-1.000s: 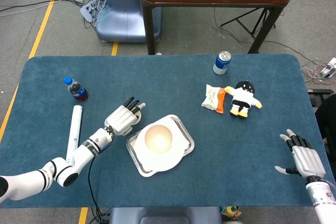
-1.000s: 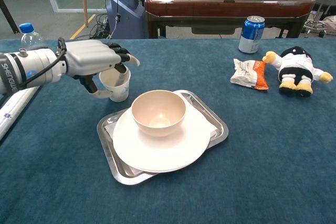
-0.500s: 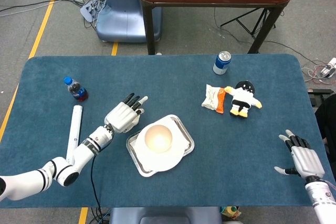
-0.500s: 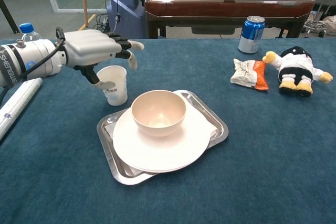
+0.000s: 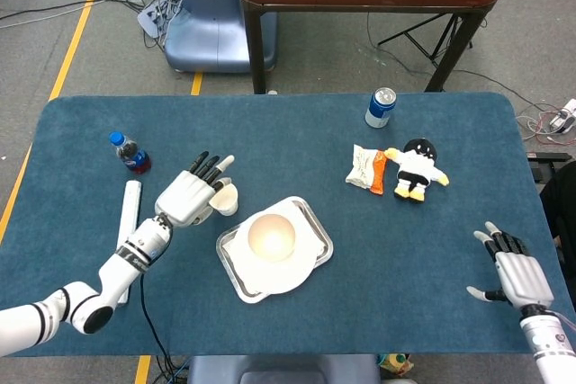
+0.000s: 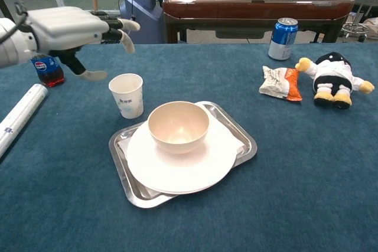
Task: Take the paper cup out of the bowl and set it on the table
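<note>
Pepsi logo on bottle label; other print too small to read.

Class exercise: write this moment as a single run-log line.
paper cup: upright on table, out of bowl | left hand: open, above cup, not touching | right hand: open, idle | task: looks done

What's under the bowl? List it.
The bowl sits on a white plate, which rests on a metal tray. What lies between plate and tray is mostly covered.
</note>
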Controlling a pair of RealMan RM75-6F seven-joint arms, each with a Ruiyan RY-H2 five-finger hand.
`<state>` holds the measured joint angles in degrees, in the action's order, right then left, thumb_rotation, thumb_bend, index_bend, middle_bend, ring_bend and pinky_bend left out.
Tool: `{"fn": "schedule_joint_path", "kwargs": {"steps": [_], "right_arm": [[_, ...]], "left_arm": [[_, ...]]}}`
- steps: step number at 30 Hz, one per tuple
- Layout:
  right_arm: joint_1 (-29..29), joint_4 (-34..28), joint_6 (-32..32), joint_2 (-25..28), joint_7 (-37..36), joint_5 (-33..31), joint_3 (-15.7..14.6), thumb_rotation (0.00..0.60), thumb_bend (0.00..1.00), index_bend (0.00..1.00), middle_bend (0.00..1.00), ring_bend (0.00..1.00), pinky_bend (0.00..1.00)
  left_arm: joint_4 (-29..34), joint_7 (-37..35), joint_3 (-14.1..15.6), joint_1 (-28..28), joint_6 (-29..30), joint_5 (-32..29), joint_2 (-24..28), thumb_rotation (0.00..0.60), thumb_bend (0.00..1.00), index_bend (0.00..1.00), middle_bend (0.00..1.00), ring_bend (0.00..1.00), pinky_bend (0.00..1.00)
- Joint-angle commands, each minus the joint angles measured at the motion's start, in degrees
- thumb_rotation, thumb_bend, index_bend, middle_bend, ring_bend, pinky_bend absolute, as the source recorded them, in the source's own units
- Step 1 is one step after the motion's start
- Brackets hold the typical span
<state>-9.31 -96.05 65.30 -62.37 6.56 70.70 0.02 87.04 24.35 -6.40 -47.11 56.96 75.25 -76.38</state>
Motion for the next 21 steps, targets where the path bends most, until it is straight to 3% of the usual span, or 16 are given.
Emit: {"fn": "schedule_joint_path", "kwargs": {"steps": [1, 7, 15, 21], "right_arm": [[0.28, -0.59, 0.69, 0.02, 0.45, 0.90, -0.35, 0.600, 0.21, 0.00, 0.00, 0.00, 0.00], [0.81, -1.46, 2.18, -0.09, 1.27, 2.87, -0.98, 0.600, 0.21, 0.00, 0.00, 0.00, 0.00], [1.49, -1.11, 4.25, -1.05, 2.93, 3.39, -0.85, 0.600, 0.21, 0.00, 0.00, 0.00, 0.00], [1.81, -1.54, 4.93, -1.36, 3.69, 4.45, -1.29, 0.600, 0.21, 0.00, 0.00, 0.00, 0.00]], "left_arm": [[7.69, 0.41, 0.95, 5.25, 6.53, 0.50, 6.32, 0.600, 0.32, 0.23, 0.00, 0.00, 0.00], [13.97, -3.69, 3.91, 13.07, 15.33, 4.13, 12.11, 0.600, 0.32, 0.23, 0.00, 0.00, 0.00], [12.51, -9.83, 7.18, 22.02, 24.06, 7.51, 13.59, 0.600, 0.32, 0.22, 0.00, 0.00, 0.00], [8.29, -15.25, 7.59, 26.81, 28.34, 8.03, 12.05, 0.600, 0.32, 0.21, 0.00, 0.00, 0.00]]}}
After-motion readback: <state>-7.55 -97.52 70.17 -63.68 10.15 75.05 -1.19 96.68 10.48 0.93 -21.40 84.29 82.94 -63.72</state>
